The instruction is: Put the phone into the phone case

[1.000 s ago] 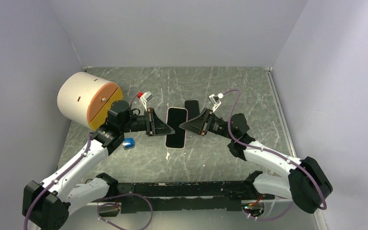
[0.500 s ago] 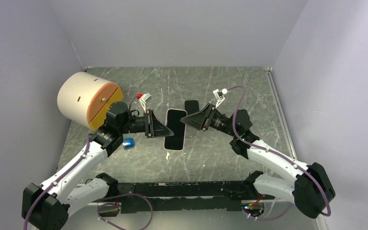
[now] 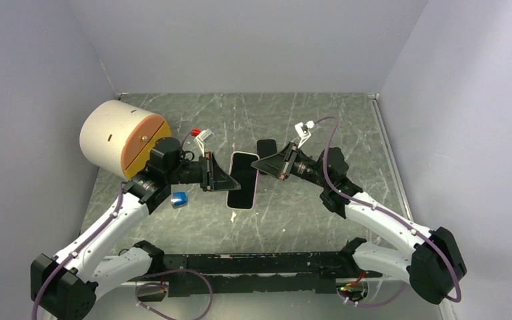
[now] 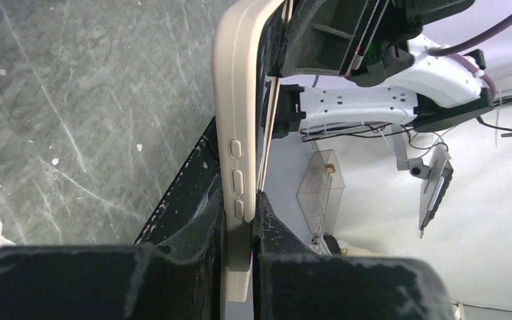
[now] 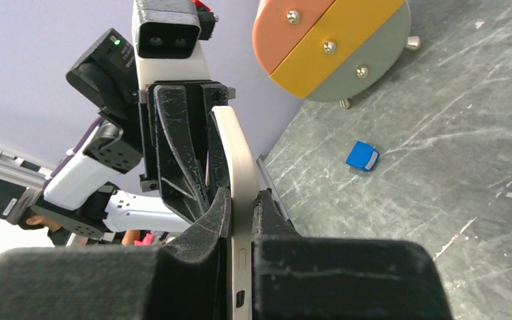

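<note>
**Two-arm hold above the table.** The case, pale beige and seen edge-on in both wrist views, lies face-up between the arms. The phone shows as a black face inside its pale rim. The long axis runs away from the bases, slightly tilted. The left gripper is clenched on the left long edge, by the side buttons. The right gripper is clenched on the opposite long edge, nearer the far end. Each reaches in across the short axis, so neither arm is nearer. Seating looks nearly complete — a thin gap along one edge in the left wrist view suggests a final squeeze there. A second black phone lies on the table just beyond.
</note>
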Controlling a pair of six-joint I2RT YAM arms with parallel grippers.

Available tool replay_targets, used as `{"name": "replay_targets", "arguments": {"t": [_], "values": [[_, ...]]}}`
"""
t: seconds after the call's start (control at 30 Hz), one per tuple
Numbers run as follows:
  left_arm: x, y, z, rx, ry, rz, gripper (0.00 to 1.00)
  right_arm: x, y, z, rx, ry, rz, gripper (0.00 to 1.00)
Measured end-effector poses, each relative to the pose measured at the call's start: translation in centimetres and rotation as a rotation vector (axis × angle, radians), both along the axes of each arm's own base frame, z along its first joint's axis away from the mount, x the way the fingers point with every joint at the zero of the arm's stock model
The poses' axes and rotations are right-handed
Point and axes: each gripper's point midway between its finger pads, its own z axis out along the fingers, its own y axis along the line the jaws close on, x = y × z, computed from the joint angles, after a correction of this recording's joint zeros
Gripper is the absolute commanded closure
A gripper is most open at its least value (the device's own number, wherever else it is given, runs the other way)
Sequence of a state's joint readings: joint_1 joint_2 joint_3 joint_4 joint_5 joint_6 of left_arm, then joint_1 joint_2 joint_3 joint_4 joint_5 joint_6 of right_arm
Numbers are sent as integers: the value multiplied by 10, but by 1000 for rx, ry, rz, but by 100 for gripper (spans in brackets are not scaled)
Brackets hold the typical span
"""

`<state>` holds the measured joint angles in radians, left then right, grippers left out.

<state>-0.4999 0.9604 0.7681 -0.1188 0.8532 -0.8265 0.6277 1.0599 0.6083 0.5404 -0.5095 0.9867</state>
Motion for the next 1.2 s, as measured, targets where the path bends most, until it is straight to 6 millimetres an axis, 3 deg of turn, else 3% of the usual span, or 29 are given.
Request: {"name": "replay_targets", "arguments": {"t": [0.13, 0.37, 0.5, 0.67, 0.93, 1.0, 1.1, 1.17, 1.2], "values": [[2, 2, -2, 31, -2, 10, 98, 1, 0, -2, -20, 18, -3, 94], [0, 2, -2, 34, 1, 15, 97, -1, 1, -4, -29, 48, 8, 53], [-2, 3, -1, -4, 19, 40, 97, -9, 2, 2, 23, 20, 48, 49], [5, 2, 9, -42, 20, 80, 97, -20, 4, -5, 40, 29, 90, 48], [10, 0, 20, -82, 2, 97, 97, -36, 13, 0, 53, 11, 144, 58], [10, -1, 23, -89, -6, 99, 97, -39, 16, -2, 51, 14, 155, 68], [11, -1, 25, -96, -10, 100, 96, -40, 19, -5, 43, 18, 156, 90], [11, -1, 25, -97, -14, 98, 88, -39, 19, -5, 46, 26, 155, 100], [10, 0, 26, -98, -21, 95, 81, -39, 19, -4, 50, 31, 154, 100]]}}
